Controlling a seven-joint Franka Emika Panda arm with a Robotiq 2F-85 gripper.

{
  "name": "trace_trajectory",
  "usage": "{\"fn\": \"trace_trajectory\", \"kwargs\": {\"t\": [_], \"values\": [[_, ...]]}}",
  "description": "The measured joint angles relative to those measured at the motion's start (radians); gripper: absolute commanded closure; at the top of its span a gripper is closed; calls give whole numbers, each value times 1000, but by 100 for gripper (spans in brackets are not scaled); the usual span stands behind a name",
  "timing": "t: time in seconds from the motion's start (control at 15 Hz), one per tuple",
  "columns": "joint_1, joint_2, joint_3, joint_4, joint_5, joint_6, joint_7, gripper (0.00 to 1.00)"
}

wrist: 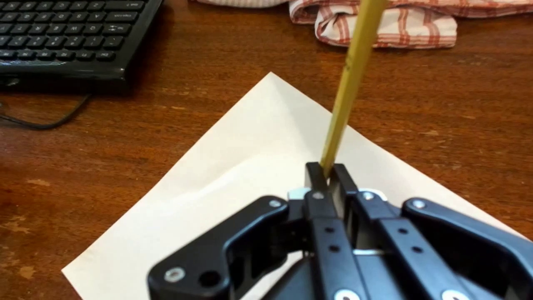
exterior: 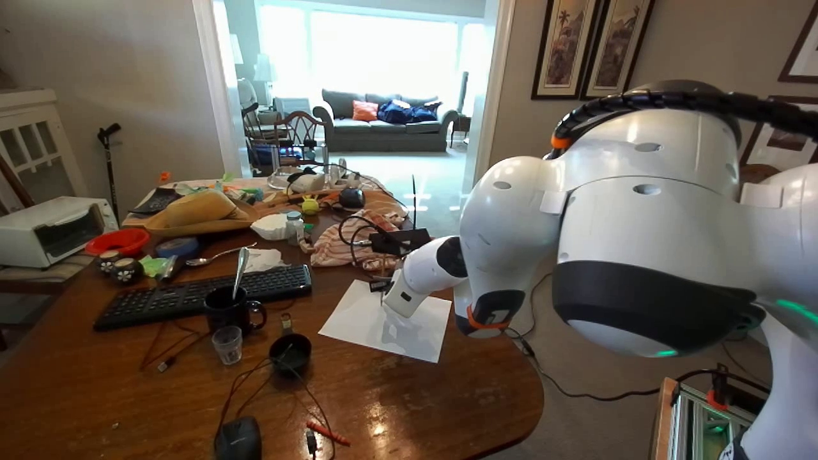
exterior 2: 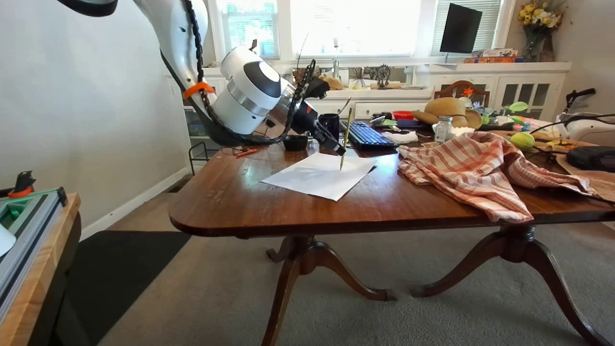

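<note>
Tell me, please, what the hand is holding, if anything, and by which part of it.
The hand holds a yellow pencil, pinched on the lower part of its shaft, nearer the bottom end than the top.

"What stood by the long black keyboard (exterior: 182,301)?"

"A black handled mug (exterior: 225,312) with a silvery utensil (exterior: 239,273) leaning in it, and a small clear cup (exterior: 227,345) just beside."

"And the crumpled red-and-white checked cloth (exterior 2: 473,166)?"

"It lay on the brown wooden surface (exterior 2: 250,204), a small clear lidded jar (exterior 2: 443,129) just beside it."
</note>
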State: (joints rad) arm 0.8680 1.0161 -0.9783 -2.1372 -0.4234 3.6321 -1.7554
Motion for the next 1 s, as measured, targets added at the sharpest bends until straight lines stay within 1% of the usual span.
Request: {"fn": "trace_trajectory", "kwargs": {"t": [0.67, 1.0], "values": [[-2, -2, 41, 0, 89, 39, -88, 98], [-5, -17, 73, -2, 107, 71, -112, 98]]}}
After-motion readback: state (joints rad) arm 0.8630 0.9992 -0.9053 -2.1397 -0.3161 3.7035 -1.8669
